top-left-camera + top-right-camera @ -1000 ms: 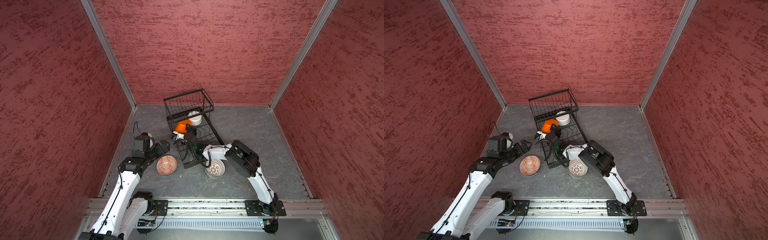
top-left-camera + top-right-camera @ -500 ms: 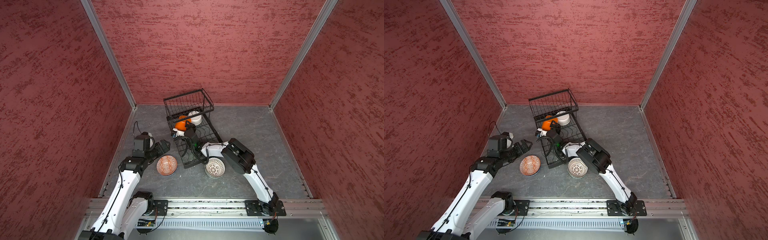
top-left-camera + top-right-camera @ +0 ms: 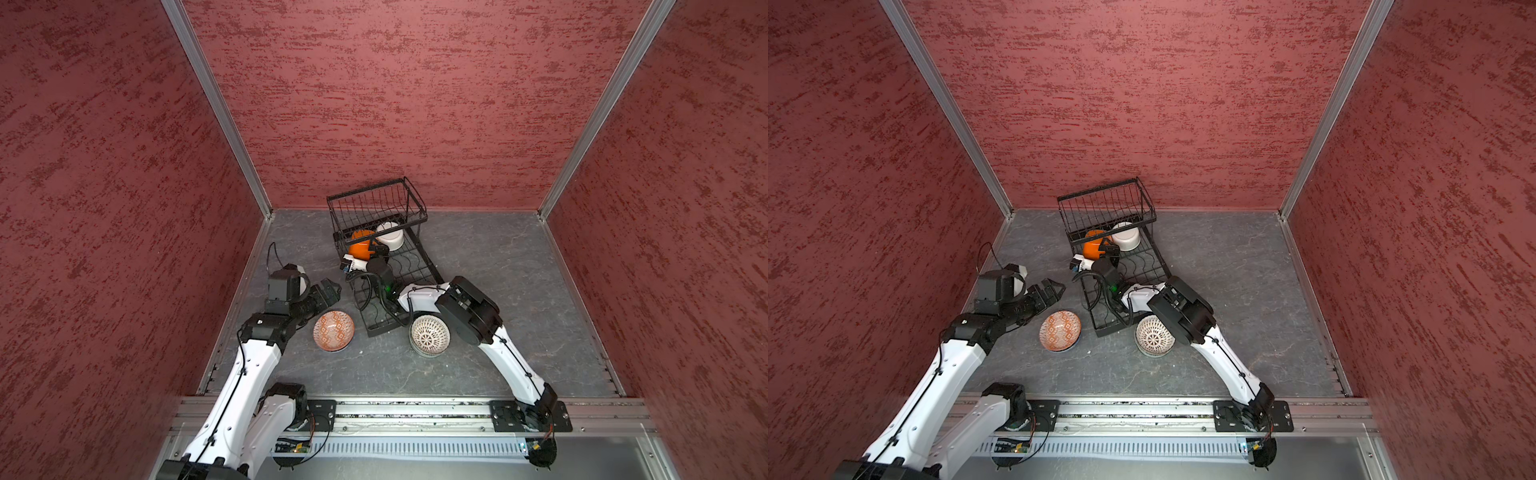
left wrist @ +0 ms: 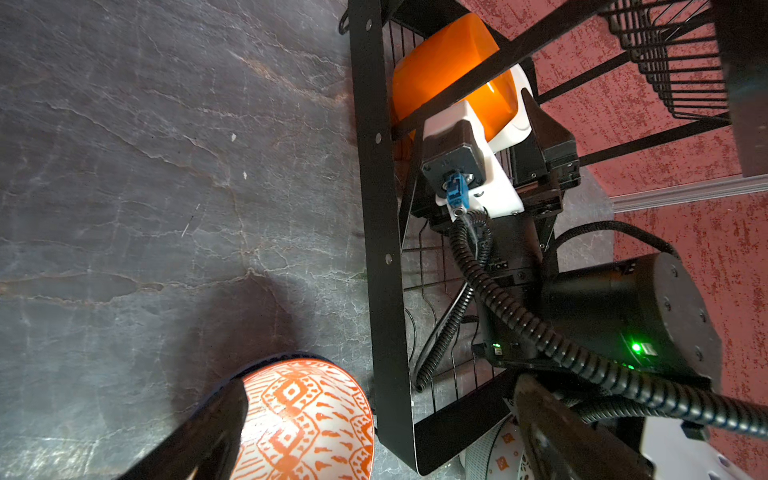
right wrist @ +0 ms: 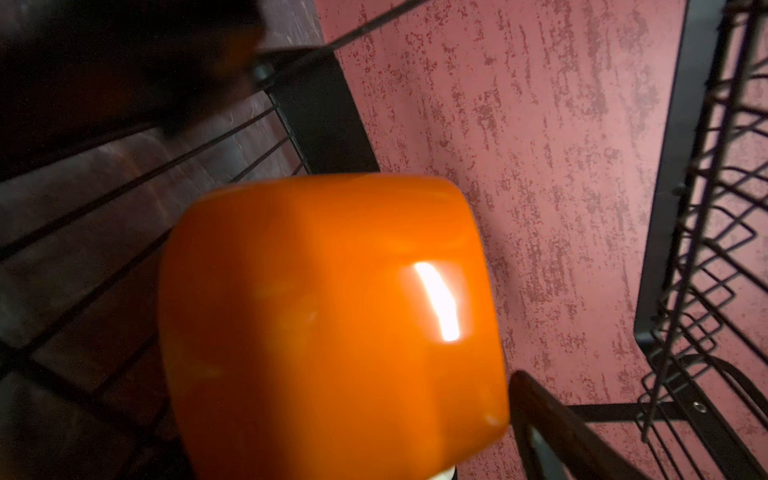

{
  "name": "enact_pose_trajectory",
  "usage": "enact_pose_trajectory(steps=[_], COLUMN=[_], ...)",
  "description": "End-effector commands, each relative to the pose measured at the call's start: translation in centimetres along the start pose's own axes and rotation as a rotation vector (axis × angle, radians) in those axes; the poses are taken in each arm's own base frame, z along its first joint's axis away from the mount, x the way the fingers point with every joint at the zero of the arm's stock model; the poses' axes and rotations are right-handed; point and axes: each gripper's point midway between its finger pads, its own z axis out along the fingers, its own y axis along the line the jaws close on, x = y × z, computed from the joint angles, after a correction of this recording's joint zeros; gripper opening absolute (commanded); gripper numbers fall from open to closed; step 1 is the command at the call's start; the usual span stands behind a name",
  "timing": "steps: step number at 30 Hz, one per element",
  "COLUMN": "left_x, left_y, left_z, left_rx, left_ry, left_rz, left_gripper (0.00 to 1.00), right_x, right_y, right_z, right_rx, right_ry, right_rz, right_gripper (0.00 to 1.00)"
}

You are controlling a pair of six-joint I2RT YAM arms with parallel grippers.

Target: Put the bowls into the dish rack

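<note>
The black wire dish rack (image 3: 417,254) (image 3: 1152,249) stands at the back middle of the floor. An orange bowl (image 3: 360,247) (image 3: 1093,248) (image 5: 332,316) lies on its side on the rack's base under the raised basket (image 3: 376,203), beside a white bowl (image 3: 391,237) (image 3: 1126,237). My right gripper (image 3: 376,250) (image 3: 1109,250) (image 5: 340,436) is open around the orange bowl, with a thin gap showing beside one finger (image 5: 540,415). A terracotta-patterned bowl (image 3: 333,331) (image 3: 1060,330) (image 4: 307,419) sits on the floor. Just past it, my left gripper (image 3: 328,289) (image 3: 1054,289) (image 4: 382,432) hangs open and empty.
A white bowl with a lattice pattern (image 3: 430,336) (image 3: 1154,336) sits on the floor at the rack's near right corner, partly under my right arm's elbow (image 3: 467,309). Red walls close in three sides. A metal rail (image 3: 415,409) runs along the front.
My right arm has reached slightly deeper into the rack with the orange bowl, and its fingers have spread off the bowl. The left arm and the floor bowls have not moved.
</note>
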Motion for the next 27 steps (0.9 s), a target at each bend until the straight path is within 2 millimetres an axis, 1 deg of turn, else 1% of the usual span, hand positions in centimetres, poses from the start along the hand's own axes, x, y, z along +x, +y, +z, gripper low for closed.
enact_pose_trajectory(steps=[1, 9, 19, 27], left_x=[-0.3, -0.3, -0.1, 0.0], left_y=[-0.1, 0.0, -0.1, -0.1], left_z=[0.0, 0.0, -0.4, -0.9], left_rx=[0.011, 0.01, 0.014, 0.013], left_ry=[-0.014, -0.013, -0.016, -0.025], left_rz=[0.01, 0.01, 0.008, 0.011], left_gripper=[1.0, 1.0, 1.0, 1.0], right_x=[0.0, 0.2, 0.5, 0.8], right_y=[-0.7, -0.7, -1.3, -0.3], right_z=[0.3, -0.1, -1.9, -2.7], right_rx=[0.026, 0.01, -0.058, -0.138], right_ry=[0.002, 0.004, 0.007, 0.018], right_rz=[0.009, 0.024, 0.08, 0.108], right_gripper=[0.98, 0.99, 0.98, 0.98])
